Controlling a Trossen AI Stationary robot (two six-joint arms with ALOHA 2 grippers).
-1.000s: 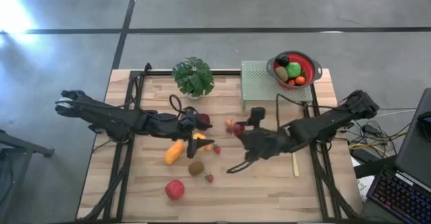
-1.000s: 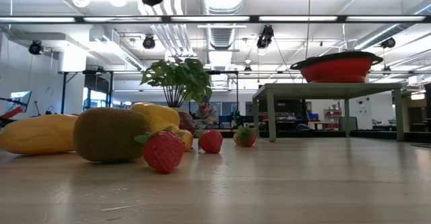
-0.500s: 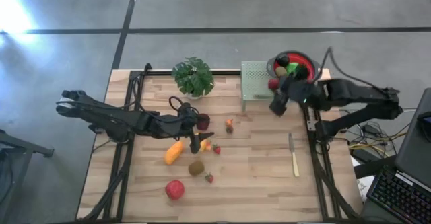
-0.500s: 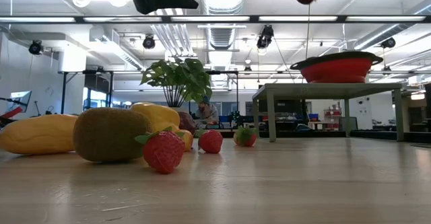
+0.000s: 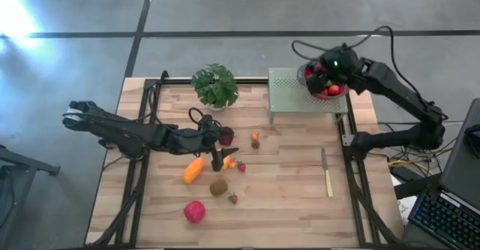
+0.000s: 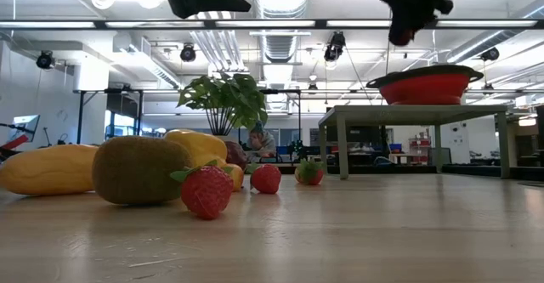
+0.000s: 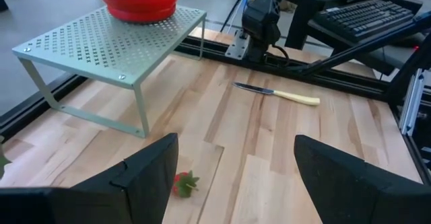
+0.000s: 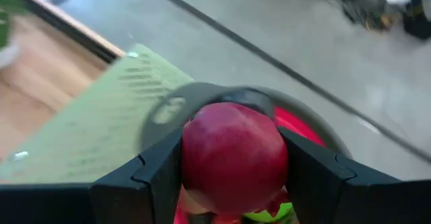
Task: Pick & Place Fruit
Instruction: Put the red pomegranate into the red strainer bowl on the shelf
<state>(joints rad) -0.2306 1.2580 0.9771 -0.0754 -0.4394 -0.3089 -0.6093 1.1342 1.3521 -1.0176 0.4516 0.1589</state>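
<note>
1. Looking straight down, the right gripper [image 5: 328, 68] sits directly over the red colander bowl [image 5: 346, 75] on the green perforated stand [image 5: 285, 92]; green, yellow and orange fruit already lie under it in the bowl. The left gripper [image 5: 217, 160] hovers mid-table, with a maroon fruit [image 5: 226, 136] just behind it, a yellow-orange fruit [image 5: 193, 170] beside it, a kiwi [image 5: 218, 187], two strawberries [image 5: 241, 167] and a red apple [image 5: 194, 211] a little farther toward the front edge, and a small peach-coloured fruit [image 5: 256, 140] off toward the stand. A knife [image 5: 326, 177] lies well apart from both tools.

2. From table height, the right gripper [image 6: 406, 24] hangs just above the colander's rim [image 6: 425, 86]; the kiwi [image 6: 140, 170], a yellow fruit [image 6: 47, 169] and strawberries [image 6: 206, 191] rest on the wood, untouched.

3. Through the left wrist camera, its fingers [image 7: 145, 177] stand wide apart and empty, a strawberry [image 7: 183, 183] lying just ahead between them.

4. Through the right wrist camera, the fingers [image 8: 158, 177] are clamped on a red apple [image 8: 232, 157], with the bowl [image 8: 306, 126] right below.

5. Judged overall: several fruits are delivered, one is ready to drop, and about eight remain on the table, so roughly half the work is left.
</note>
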